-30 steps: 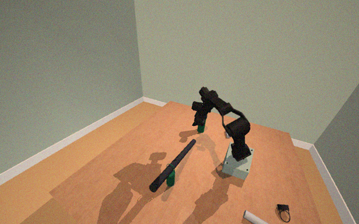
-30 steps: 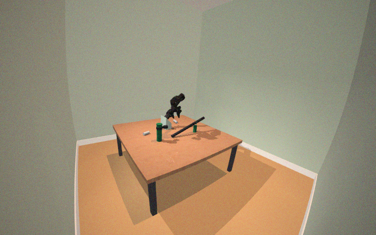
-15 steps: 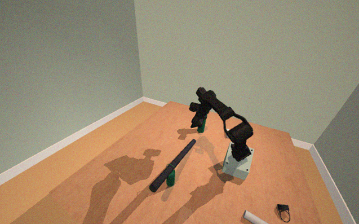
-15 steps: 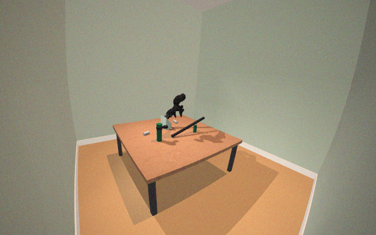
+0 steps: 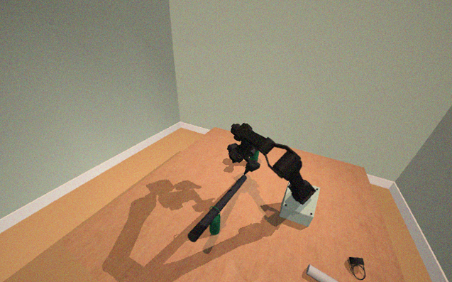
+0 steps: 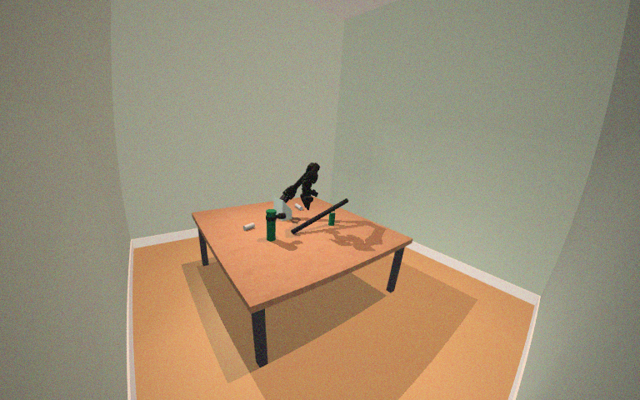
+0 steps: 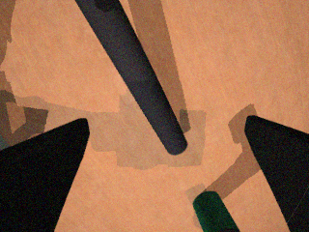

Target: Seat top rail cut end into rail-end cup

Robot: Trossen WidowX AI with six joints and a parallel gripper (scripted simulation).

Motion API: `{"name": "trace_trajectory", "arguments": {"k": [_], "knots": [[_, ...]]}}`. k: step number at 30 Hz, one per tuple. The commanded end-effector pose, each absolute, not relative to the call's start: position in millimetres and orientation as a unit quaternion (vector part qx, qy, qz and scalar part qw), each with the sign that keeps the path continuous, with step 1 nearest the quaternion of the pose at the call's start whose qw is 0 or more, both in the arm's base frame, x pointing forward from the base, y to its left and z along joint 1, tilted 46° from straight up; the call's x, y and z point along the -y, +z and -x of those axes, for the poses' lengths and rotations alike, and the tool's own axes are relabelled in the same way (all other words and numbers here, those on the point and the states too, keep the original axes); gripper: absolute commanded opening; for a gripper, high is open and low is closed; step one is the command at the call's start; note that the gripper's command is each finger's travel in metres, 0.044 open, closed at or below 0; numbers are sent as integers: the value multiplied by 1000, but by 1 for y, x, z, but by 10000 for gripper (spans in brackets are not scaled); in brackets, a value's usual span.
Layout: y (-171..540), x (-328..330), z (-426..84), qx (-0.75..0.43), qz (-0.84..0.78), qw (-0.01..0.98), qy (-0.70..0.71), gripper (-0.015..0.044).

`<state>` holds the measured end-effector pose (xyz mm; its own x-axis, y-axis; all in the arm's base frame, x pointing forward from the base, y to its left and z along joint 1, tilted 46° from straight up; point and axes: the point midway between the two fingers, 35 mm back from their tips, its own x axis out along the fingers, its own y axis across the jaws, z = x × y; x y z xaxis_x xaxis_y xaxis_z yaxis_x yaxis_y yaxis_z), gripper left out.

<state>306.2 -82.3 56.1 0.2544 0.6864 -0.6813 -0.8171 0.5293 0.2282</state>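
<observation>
The dark rail (image 5: 219,206) (image 6: 321,216) (image 7: 140,79) slants down through the thin loop on the small green post (image 5: 214,225) (image 6: 332,219). Its lower end rests on or close to the table, short of the big post and outside the cup. The big green post (image 6: 271,231) (image 7: 215,213) stands upright. Its black brace band (image 6: 270,217) is near the top, with the rail-end cup (image 6: 282,216) sticking out sideways. My gripper (image 7: 168,124) is open and empty, above the rail's lower part; the rail shows between its fingertips without being held. Band and cup are out of the wrist view.
The arm's pale base block (image 5: 302,208) stands beside the rail. A white cylinder (image 5: 323,278) and a black clip with a ring (image 5: 357,264) lie near it. Another white cylinder (image 6: 248,227) lies beyond the big post. The table (image 6: 282,277) has open edges.
</observation>
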Motion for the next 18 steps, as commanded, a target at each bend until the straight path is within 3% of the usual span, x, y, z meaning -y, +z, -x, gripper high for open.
{"name": "trace_trajectory", "arguments": {"k": [1, 18], "knots": [[39, 52, -312, -290, 238, 702, 606, 440], [15, 27, -316, -289, 238, 702, 606, 440]]}}
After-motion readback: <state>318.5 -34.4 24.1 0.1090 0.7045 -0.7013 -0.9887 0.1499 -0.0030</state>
